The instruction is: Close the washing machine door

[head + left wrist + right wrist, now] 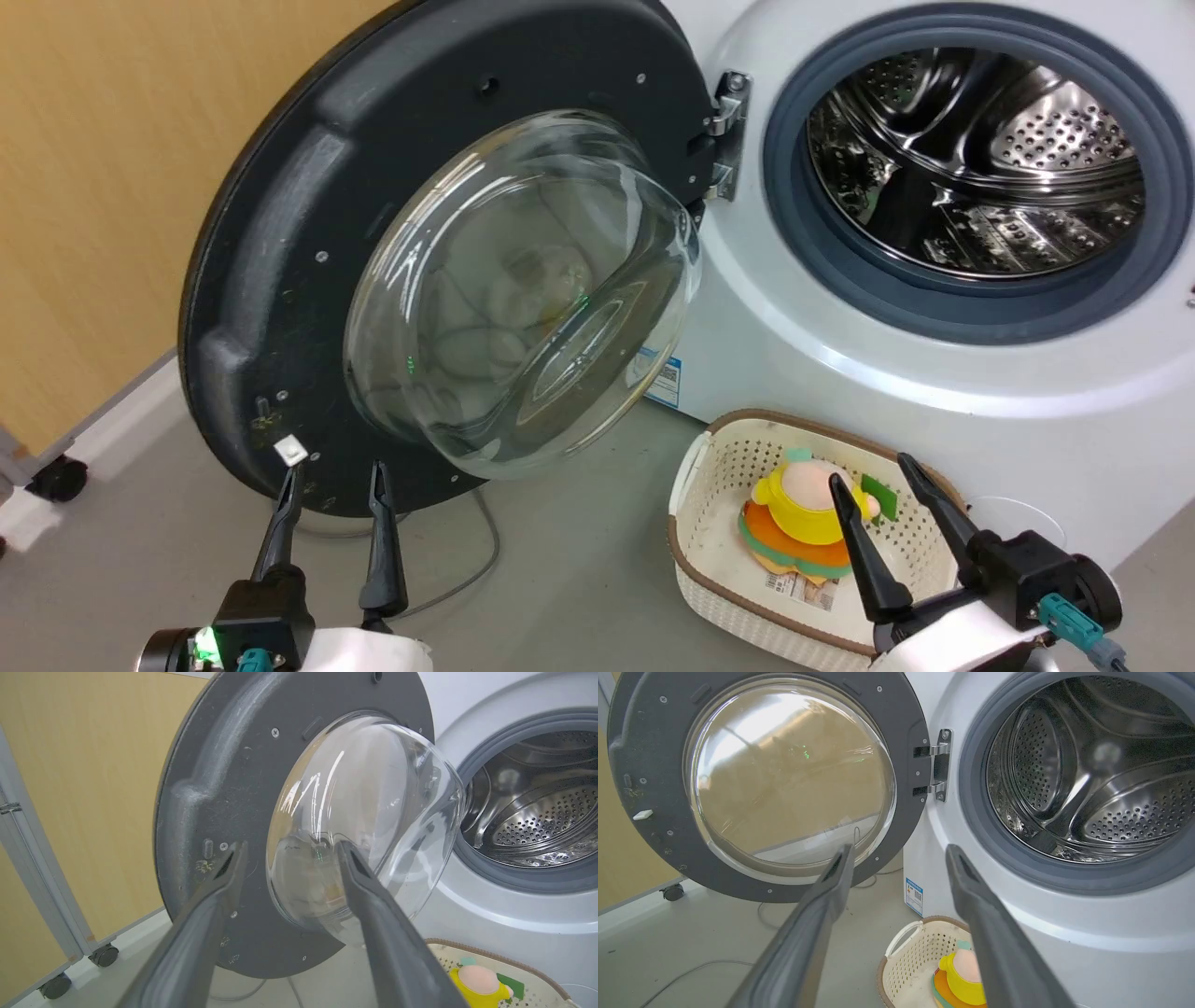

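Hovering left gripper, fingers spread and empty, near lower inner rim of washing machine door | door swung wide open, hinged left of washing machine drum mouth | right gripper spread, empty, over cream basket.

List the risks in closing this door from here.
1. The left claw is open at the matte inner side of the washing machine door; pushing there would likely swing it wider.
2. The right claw, open above the basket, may stand in the path of the glass bowl.
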